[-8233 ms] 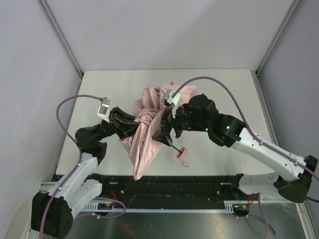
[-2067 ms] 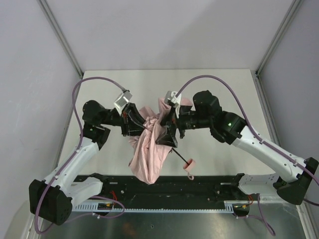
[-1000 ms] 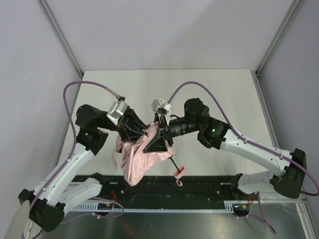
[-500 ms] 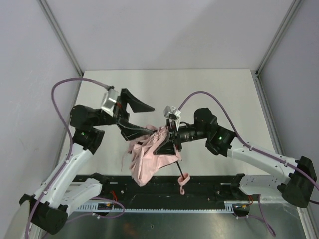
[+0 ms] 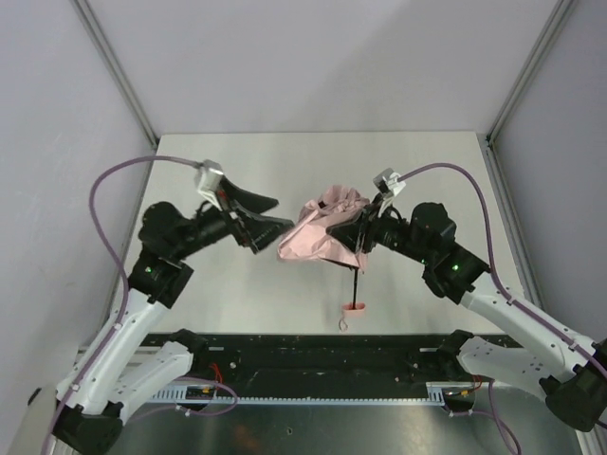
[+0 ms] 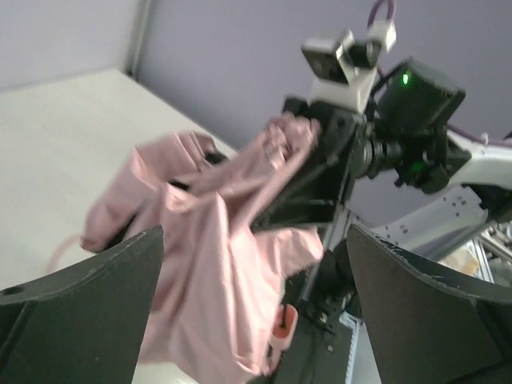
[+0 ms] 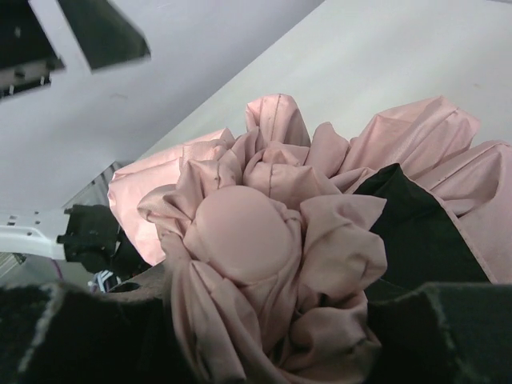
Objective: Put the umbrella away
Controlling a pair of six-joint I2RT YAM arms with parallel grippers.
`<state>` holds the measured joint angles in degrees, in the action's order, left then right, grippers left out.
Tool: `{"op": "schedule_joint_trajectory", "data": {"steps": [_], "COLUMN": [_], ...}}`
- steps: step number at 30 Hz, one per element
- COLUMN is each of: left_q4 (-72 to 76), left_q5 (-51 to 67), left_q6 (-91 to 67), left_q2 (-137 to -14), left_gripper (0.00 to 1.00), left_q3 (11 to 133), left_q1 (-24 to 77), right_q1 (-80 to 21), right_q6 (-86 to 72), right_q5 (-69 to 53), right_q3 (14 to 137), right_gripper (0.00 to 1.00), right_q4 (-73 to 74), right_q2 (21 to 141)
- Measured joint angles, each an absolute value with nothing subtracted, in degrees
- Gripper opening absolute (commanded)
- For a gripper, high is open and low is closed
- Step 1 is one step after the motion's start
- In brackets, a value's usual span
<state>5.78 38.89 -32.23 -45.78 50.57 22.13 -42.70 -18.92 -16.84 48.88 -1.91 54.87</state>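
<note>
**Umbrella [image 5: 321,239] bunched in the right gripper [image 5: 353,237] over the middle of the table [image 5: 237,161], with the left gripper [image 5: 273,214] gaping beside it.**

The pale pink canopy [image 7: 320,160] is crumpled into a loose bundle, with dark lining showing between its folds. The thin black shaft [image 5: 356,287] runs toward the near edge and ends in the small pink handle [image 5: 357,306] and wrist loop [image 5: 343,323]. In the right wrist view a rounded pink cap [image 7: 240,232] sits at the centre of the gathered folds, and the right fingers [image 7: 72,336] pinch the fabric from either side. The left fingers [image 5: 248,200] stand spread wide and hold nothing. Their tips are just beside the bundle's left edge, and whether they touch the fabric cannot be told.
</note>
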Motion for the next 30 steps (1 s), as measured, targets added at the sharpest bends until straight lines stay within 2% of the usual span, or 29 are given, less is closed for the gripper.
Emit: {"op": "schedule_joint_trajectory", "data": {"steps": [5,8,10,14,15,17,21,23,27,30], "left_q4": [1.9,1.1,-0.4,-5.0,-5.8,-7.3,-10.2,-11.7,-13.5,-15.9], "left_q5": [31.4,30.1,30.2,31.8,32.1,32.5,30.6,29.6,28.4,26.3], "left_q6": [-28.6,-27.2,-26.1,-23.0,-22.9,-21.3,-17.3,-15.7,-13.1,-11.6], "left_q2": [-47.7,-51.3,-54.3,-59.2,-59.4,-59.4,-57.6,-56.7,-56.1,-55.5], "left_gripper": [0.99,0.92,0.77,0.19,0.1,0.02,0.0,0.03,0.21,0.41], "left_q3": [49.7,49.7,49.7,49.5,49.4,49.4,49.5,49.7,50.4,50.4], "left_q1": [32.9,34.8,35.6,36.7,37.0,37.4,38.4,38.8,39.0,38.8], "right_q1": [-42.0,-41.6,-40.9,-37.4,-36.2,-33.6,-28.9,-27.2,-25.8,-23.8], "right_q6": [-18.5,-18.3,-18.4,-19.5,-20.1,-22.3,-27.9,-31.1,-36.9,-40.8], "right_q5": [-15.8,-17.0,-18.3,-23.8,-26.0,-31.3,-42.5,-47.2,-53.9,-58.3], "right_q3": [48.9,49.1,49.2,50.6,50.9,51.2,51.2,51.2,51.2,51.2], "right_gripper": [0.0,0.0,0.0,0.0,0.0,0.0,0.0,0.0,0.0,0.0], "right_q4": [-1.7,-0.8,-0.2,2.3,2.9,3.5,4.5,4.7,4.4,3.0], "right_q2": [54.7,54.0,53.2,51.5,51.4,51.5,53.5,54.8,54.7,53.3]}}
